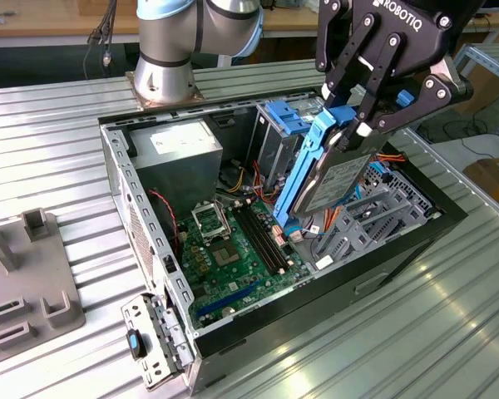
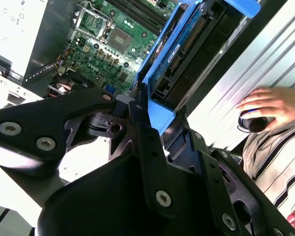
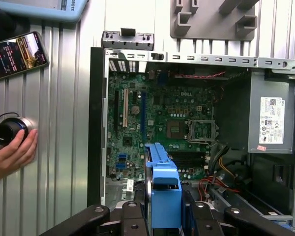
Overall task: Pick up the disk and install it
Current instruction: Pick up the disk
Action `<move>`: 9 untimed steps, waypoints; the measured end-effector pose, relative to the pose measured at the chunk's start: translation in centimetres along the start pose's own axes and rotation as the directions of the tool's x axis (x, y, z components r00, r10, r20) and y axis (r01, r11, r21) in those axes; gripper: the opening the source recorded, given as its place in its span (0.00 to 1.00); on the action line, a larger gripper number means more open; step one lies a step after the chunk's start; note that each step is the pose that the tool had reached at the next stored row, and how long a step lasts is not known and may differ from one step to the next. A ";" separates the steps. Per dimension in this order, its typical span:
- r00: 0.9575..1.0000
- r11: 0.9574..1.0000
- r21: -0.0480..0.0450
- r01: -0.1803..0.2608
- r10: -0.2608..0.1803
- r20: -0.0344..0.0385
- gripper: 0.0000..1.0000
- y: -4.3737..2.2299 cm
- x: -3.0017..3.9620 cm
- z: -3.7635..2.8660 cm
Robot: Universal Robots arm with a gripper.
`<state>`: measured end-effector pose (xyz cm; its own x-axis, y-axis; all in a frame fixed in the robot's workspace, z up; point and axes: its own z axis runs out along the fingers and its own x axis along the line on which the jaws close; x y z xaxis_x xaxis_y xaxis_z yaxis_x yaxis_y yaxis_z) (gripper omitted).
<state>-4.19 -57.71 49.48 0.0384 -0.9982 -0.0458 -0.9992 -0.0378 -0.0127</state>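
The disk (image 1: pixel 328 179), a silver-grey drive in blue rails, hangs tilted on edge over the open computer case (image 1: pixel 150 241), at the exterior view's right. My gripper (image 1: pixel 358 125) is shut on its upper end, pads against the blue rails. Below it lie grey bay brackets (image 1: pixel 374 216). Both wrist views look down along the disk (image 2: pixel 187 49) (image 3: pixel 163 196) toward the motherboard (image 3: pixel 157 123), with the gripper (image 2: pixel 152 108) (image 3: pixel 164 216) clamped on the blue frame.
An upright grey cage with a blue latch (image 1: pixel 284 116) stands just behind the disk. The power supply (image 1: pixel 179 145) fills the case's far corner. A grey fixture (image 1: pixel 25 283) sits at the exterior view's left. A person's hand (image 3: pixel 12 147) rests on a black knob beside a phone (image 3: pixel 17 54).
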 end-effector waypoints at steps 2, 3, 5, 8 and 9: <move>1.000 1.000 0.000 0.000 0.000 0.000 0.36 -0.09 0.01 0.00; 1.000 1.000 0.000 0.000 0.000 0.000 0.36 -0.31 0.02 0.01; 1.000 1.000 0.000 0.000 0.000 0.000 0.36 -0.51 0.03 0.01; 1.000 1.000 0.000 0.000 0.000 0.000 0.36 -0.55 0.03 0.01; 1.000 1.000 0.000 0.000 0.000 0.000 0.36 -0.68 0.03 0.02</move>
<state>-3.50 -57.72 49.47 0.0386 -0.9982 -0.0460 -0.9992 -0.0380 -0.0128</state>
